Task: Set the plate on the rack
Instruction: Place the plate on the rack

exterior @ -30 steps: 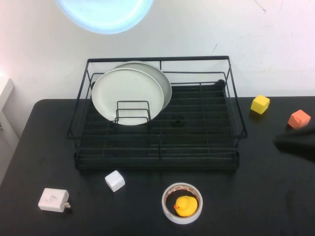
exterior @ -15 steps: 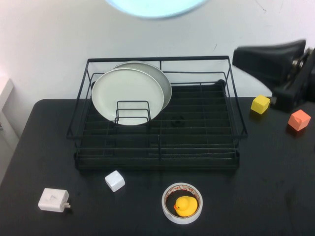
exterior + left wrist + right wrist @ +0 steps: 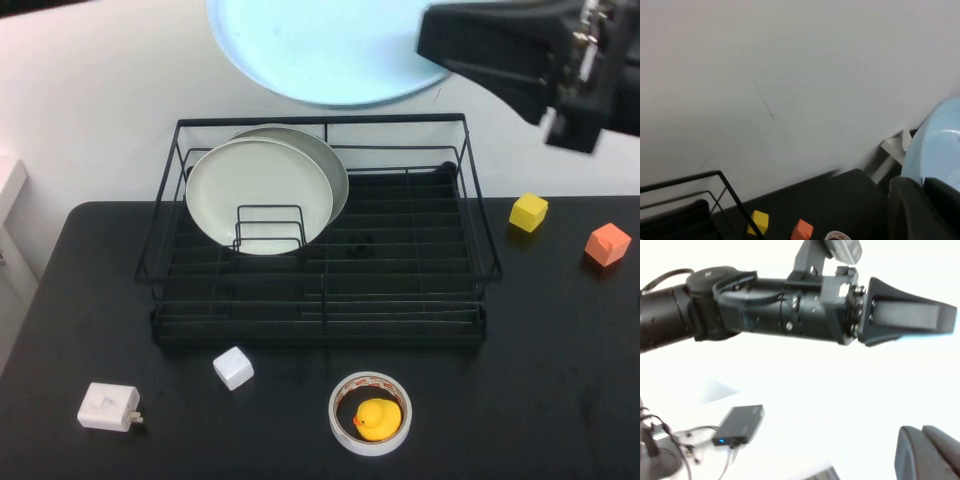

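Note:
The light-blue plate (image 3: 325, 50) hangs in the air high above the back of the black wire rack (image 3: 320, 121). It also shows in the left wrist view (image 3: 940, 145). My left gripper (image 3: 925, 184) is shut on its rim and is outside the high view. It shows in the right wrist view (image 3: 945, 315) as a black arm held level. My right gripper (image 3: 432, 45) is raised at the upper right, beside the plate's right edge. Its own view (image 3: 922, 432) shows its fingers together and empty.
A cream-white plate (image 3: 258, 195) and a grey-rimmed plate (image 3: 337, 165) stand at the rack's back left, behind a small wire divider (image 3: 270, 228). On the table are a yellow cube (image 3: 528, 212), an orange cube (image 3: 608, 243), a tape roll with a duck (image 3: 370, 412), a white cube (image 3: 233, 368) and a charger (image 3: 108, 407).
The light-blue plate has moved to the right and lower in the high view. My right arm has risen from low at the right to the upper right, beside the plate.

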Controlling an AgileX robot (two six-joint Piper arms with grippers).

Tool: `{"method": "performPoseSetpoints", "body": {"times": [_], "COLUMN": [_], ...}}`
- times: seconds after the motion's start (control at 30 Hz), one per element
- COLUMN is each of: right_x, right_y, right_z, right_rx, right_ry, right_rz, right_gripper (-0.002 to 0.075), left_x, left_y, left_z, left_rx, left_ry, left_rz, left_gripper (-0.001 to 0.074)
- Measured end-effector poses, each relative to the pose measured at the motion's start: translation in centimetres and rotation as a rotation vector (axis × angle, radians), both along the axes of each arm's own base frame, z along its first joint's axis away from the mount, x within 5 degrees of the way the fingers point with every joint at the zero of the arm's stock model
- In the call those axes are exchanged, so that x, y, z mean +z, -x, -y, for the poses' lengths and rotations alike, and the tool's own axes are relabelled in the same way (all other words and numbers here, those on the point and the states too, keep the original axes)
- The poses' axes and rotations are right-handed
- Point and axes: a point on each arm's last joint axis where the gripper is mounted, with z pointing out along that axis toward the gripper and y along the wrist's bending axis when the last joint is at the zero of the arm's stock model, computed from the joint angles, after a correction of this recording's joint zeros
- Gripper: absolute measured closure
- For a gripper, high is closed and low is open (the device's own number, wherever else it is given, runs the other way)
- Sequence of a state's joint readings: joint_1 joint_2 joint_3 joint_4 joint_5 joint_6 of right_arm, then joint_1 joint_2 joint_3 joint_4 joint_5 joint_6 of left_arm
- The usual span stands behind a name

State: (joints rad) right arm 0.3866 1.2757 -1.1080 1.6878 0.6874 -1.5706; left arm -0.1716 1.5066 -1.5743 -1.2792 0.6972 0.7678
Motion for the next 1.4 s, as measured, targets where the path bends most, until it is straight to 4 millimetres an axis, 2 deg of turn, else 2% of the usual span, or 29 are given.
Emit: {"method": "performPoseSetpoints", "body": {"times": [0.13,0.33,0.77,0.9,1.07,1.2,1.33,1.4], "right_x": [-0.1,-1.3,-1.3,-1.2,-1.0,-1.8,-2.3,-1.6], "right_y": [-1.6,-3.2,-3.3,-3.1,-1.7,-0.8,-0.4,0.2], "right_z": [-0.9,-1.5,-1.5,-1.6,-1.9,-2.1,-1.6,-1.0], "right_rx": [0.031,0.035,0.023,0.046,0.198,0.293,0.24,0.182], "right_ry": [-0.006,0.007,0.035,0.037,0.018,0.08,0.175,0.178], "right_rz": [-0.019,-0.064,-0.004,0.014,0.007,-0.116,-0.217,-0.203], "right_gripper": [0.0728,0.0728,0.0728,0.0728,0.0728,0.0728,0.0728,0.0728], "left_x": [-0.1,-0.5,-1.9,-2.1,-1.7,-1.2,-1.0,-1.1], "left_y": [0.1,0.3,1.0,0.7,0.0,-0.6,-0.9,-0.9], "left_z": [0.1,0.2,0.3,0.0,-0.4,-0.9,-1.1,-1.1], "left_rx": [-0.015,-0.04,-0.119,-0.081,0.008,0.097,0.14,0.143], "left_ry": [0.003,-0.044,-0.222,-0.265,-0.248,-0.211,-0.173,-0.175], "left_rz": [-0.016,-0.03,-0.061,-0.044,-0.003,0.02,0.009,0.006], "left_gripper": [0.0729,0.0723,0.0727,0.0727,0.0727,0.0727,0.0727,0.0727]}}
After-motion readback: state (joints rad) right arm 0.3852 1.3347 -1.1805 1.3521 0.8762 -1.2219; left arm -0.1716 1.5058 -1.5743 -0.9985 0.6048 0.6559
